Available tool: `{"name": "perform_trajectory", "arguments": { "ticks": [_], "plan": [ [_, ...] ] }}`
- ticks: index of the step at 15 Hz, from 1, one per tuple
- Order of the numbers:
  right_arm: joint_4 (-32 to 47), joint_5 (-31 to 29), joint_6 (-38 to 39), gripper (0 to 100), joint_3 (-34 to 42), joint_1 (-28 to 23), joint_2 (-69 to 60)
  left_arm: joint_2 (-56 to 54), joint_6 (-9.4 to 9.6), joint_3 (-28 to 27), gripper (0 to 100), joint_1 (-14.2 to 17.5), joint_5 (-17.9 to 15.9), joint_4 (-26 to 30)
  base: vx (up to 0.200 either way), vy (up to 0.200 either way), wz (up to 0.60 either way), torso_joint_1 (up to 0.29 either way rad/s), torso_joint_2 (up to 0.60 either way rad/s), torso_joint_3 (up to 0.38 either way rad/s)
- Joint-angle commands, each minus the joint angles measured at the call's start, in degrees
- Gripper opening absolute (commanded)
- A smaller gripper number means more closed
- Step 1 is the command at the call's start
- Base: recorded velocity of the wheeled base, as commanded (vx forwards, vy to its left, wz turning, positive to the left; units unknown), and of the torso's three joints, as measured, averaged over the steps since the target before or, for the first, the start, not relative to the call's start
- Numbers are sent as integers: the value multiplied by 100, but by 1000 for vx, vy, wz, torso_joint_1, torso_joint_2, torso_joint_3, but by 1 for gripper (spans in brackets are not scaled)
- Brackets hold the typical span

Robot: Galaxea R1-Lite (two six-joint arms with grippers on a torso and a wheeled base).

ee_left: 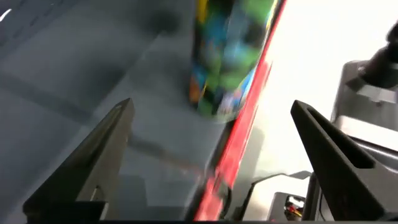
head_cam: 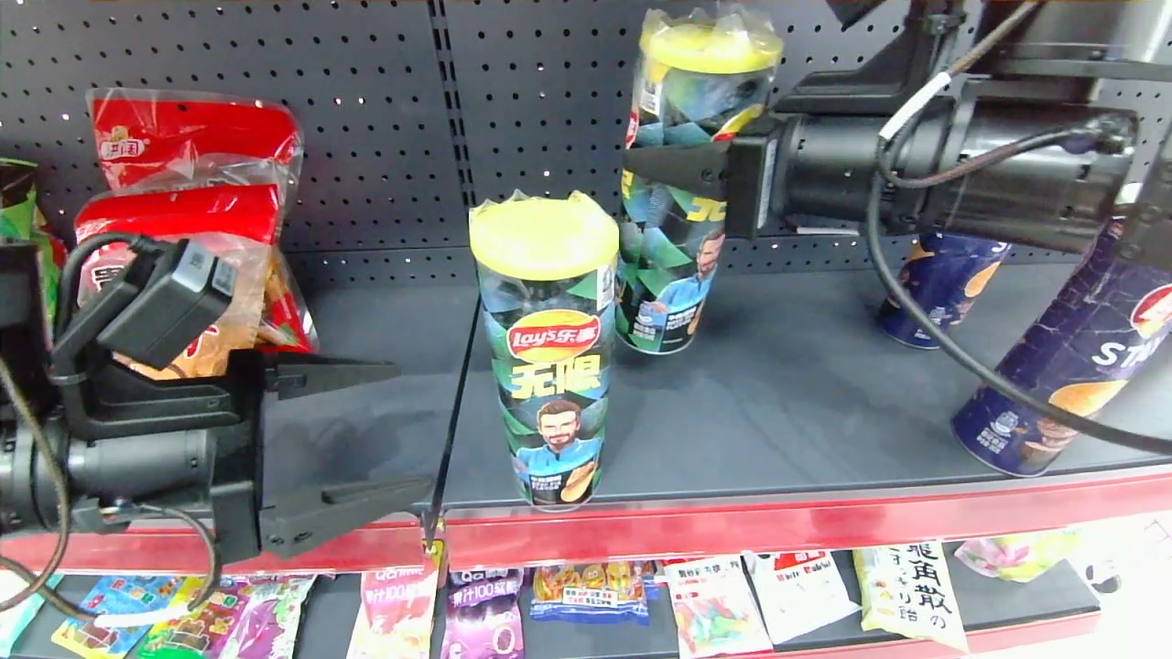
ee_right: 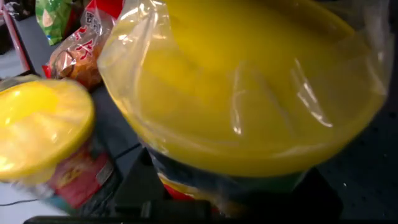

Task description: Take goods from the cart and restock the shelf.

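The rear can is grasped by the right claw. The left claw is held released near the front can on the shelf.

your right gripper has its fingers clamped on a yellow-lidded can, upright above the shelf. a matching can stands near the front edge. your left gripper hangs beside it, spread wide, holding nothing.
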Motion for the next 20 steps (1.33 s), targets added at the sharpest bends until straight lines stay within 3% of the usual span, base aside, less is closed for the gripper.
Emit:
{"name": "perform_trajectory", "arguments": {
  "ticks": [1,2,4,20],
  "plan": [
    [3,8,-8,0,-472,24,633,-597,-111,380,100,289,179,11,0,0,0,0,0,0],
    [12,8,-8,0,-700,41,844,-790,-164,521,100,341,628,11,0,0,0,0,0,0],
    [12,8,-8,0,-973,41,1099,-904,-261,626,100,341,935,11,0,0,0,0,0,0],
    [12,8,1,0,-1175,191,1609,-1045,-419,776,100,341,935,-6,0,0,0,0,0,0]
  ]
}}
